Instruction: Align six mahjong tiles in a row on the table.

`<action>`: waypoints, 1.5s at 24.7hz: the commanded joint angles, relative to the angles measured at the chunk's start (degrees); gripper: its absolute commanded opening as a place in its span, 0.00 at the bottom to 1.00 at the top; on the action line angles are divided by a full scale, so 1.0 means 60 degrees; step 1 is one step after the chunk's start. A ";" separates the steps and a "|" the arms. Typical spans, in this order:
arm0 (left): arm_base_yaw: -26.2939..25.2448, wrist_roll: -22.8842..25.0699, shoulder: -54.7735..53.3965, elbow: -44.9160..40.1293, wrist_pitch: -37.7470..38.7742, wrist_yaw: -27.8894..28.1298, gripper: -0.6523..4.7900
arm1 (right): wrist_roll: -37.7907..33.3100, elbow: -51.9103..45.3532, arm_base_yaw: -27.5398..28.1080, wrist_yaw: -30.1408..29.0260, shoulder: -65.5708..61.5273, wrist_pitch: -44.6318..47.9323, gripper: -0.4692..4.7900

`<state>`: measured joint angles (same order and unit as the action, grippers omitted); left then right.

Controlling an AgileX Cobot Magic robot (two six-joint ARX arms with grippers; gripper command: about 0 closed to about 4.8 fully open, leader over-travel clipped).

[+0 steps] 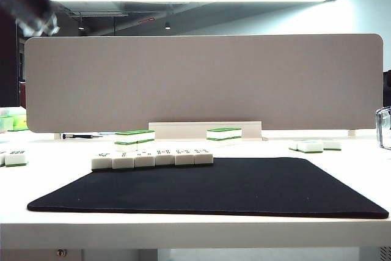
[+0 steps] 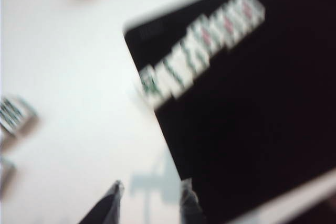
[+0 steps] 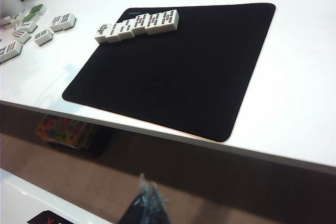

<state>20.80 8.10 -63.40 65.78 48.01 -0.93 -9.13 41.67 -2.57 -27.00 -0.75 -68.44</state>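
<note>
The pale front edge of the wide white table (image 1: 195, 233) runs closest to the exterior camera, and on it lies a large black rectangular mat (image 1: 244, 187). Along the mat's far left edge stand the six mahjong tiles (image 1: 153, 159), small white blocks with thin green bases and red and dark markings on top, set side by side and touching in one straight row. The leftmost tile overhangs the mat's corner onto the bare table.

Behind the row sit double-stacked tiles with green tops (image 1: 134, 139), and another such pair (image 1: 223, 134) stands further right. Loose tiles lie at the far left (image 1: 15, 158) and far right (image 1: 314, 146) of the table. A wide grey panel (image 1: 201, 80) closes off the back.

The left gripper (image 2: 149, 205) hangs above the bare table just beside the mat's edge, well apart from the row; its two dark fingers (image 2: 107, 208) stand apart with nothing between them. The right gripper (image 3: 147, 203) hangs out past the table's front edge, away from the tiles; only its dark tip shows, and its jaws are shut with nothing between them.
</note>
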 commanded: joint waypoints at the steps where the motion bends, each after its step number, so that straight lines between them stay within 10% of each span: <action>1: -0.0495 -0.0492 0.0951 -0.0754 -0.2164 0.0007 0.38 | 0.0029 0.0022 -0.0007 0.0011 0.0131 0.0095 0.09; 25: -0.2896 -0.1730 0.8495 -0.9741 -0.8706 0.0120 0.38 | 0.0029 0.0022 -0.0007 0.0011 0.0131 0.0095 0.09; 37: -0.3555 -0.2346 1.0550 -1.0907 -0.6659 0.0157 0.38 | 0.0029 0.0022 -0.0007 0.0015 0.0131 0.0098 0.09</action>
<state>-0.54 -6.00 0.14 0.21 6.24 0.03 -9.13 41.67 -2.55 -26.96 -0.75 -68.44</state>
